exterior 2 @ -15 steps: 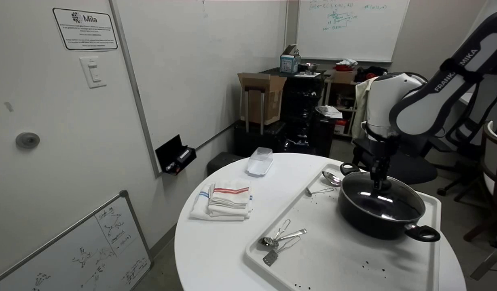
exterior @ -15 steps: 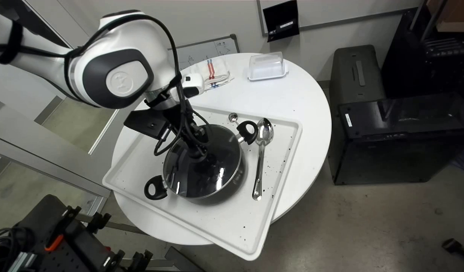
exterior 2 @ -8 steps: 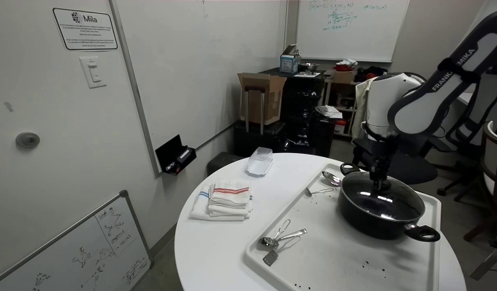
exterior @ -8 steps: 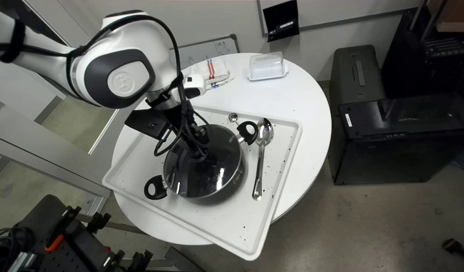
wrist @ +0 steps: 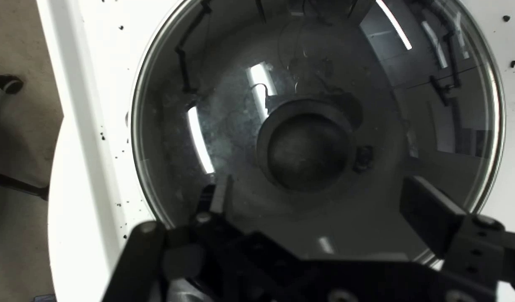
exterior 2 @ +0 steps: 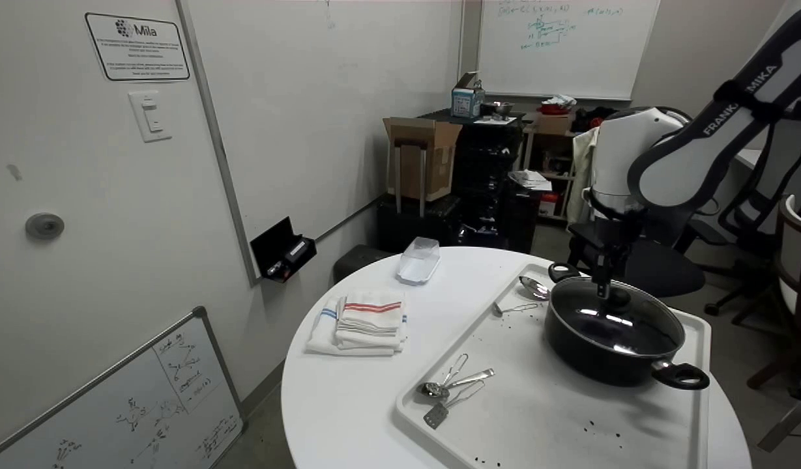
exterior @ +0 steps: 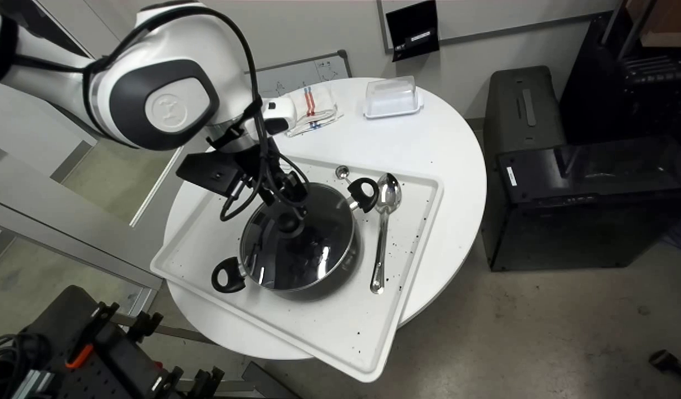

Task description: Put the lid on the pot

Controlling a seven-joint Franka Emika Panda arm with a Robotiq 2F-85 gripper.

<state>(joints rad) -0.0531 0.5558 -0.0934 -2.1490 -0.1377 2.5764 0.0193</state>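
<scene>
The clear glass lid [exterior 2: 635, 329] [wrist: 240, 201] with its metal rim lies level on top of the black pot [exterior 2: 586, 352], covering its opening in both exterior views. Its dark round knob [exterior: 287, 223] [wrist: 307, 153] stands up from the centre. My gripper [wrist: 315, 184] [exterior 2: 602, 286] is just above and beside the knob, with its jaws spread wide. Between the fingers [wrist: 429, 205] nothing is held; in the wrist view the knob shows beyond the fingertips, apart from them. The inside of the pot is hidden under the dark, reflecting glass.
The pot stands on a white tray [exterior: 207, 266] on a round table. A large metal spoon [exterior: 381, 238] lies close by one pot handle [exterior: 363, 194]. Several small utensils [exterior 2: 449, 394] sit at a tray corner. Folded towels [exterior 2: 367, 322] and a clear-covered dish [exterior: 393, 98] rest off the tray.
My gripper has opened and let go of the knob, then moved up and back from it. The lid has stayed in place on the pot.
</scene>
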